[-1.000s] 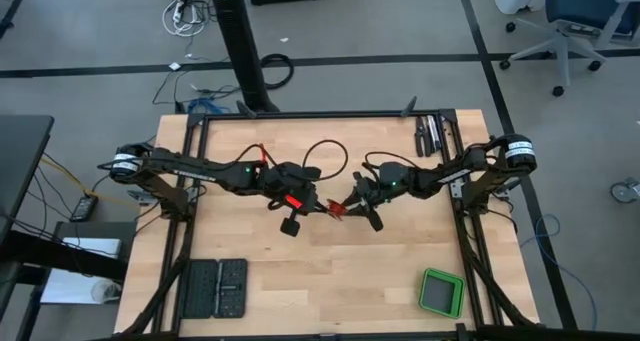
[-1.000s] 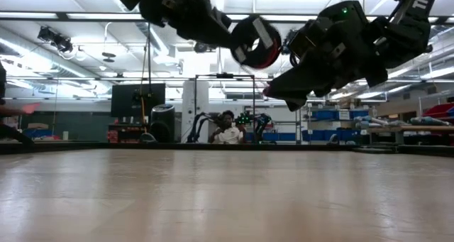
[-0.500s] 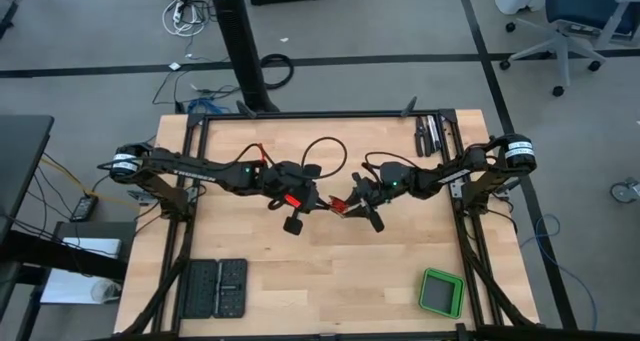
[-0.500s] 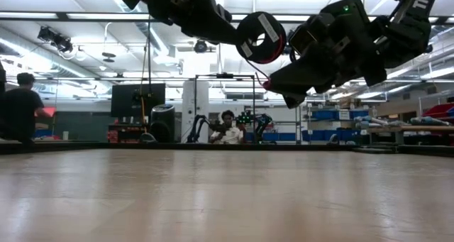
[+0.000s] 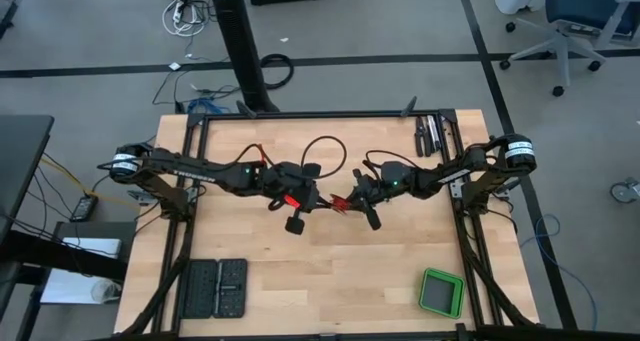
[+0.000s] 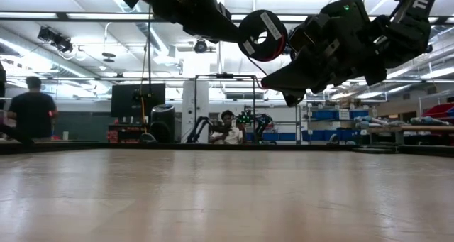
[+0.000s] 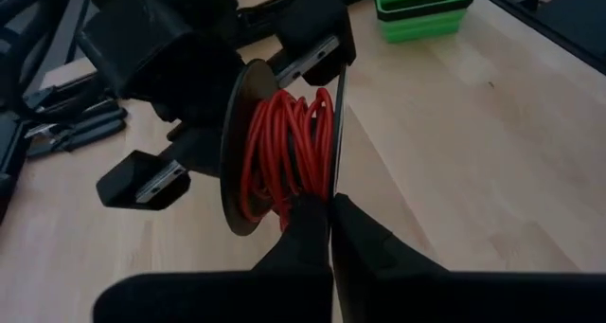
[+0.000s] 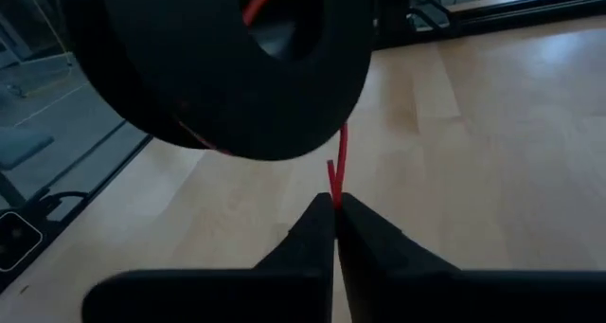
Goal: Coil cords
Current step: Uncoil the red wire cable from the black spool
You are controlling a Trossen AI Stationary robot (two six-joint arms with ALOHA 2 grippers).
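Both arms are raised above the middle of the wooden table [image 5: 330, 271], their grippers met nose to nose over its centre. A black spool [image 6: 263, 35] is held edge-on by the left gripper [image 7: 329, 212], whose fingers are pressed together on one flange rim. The red-orange cord [image 7: 284, 152] is wound in many loose turns between the spool's two flanges; in the high view it is seen as a red patch [image 5: 293, 199] just right of the table's centre.

A short free length of the same cord [image 8: 336, 176] is seen dropping from the spool's edge into the right gripper [image 8: 336, 207], whose fingers are pinched together on it. In the high view that gripper [image 5: 345, 202] lies just right of the spool, near touching it.

Other items noted relative to the table: a green tray [image 5: 441, 292] at the near right corner, a dark flat case [image 5: 213, 287] at the near left, dark tools [image 5: 432, 133] at the far right edge. Beyond the table, a person [image 6: 32, 113] is seen standing and another seated [image 6: 228, 128].
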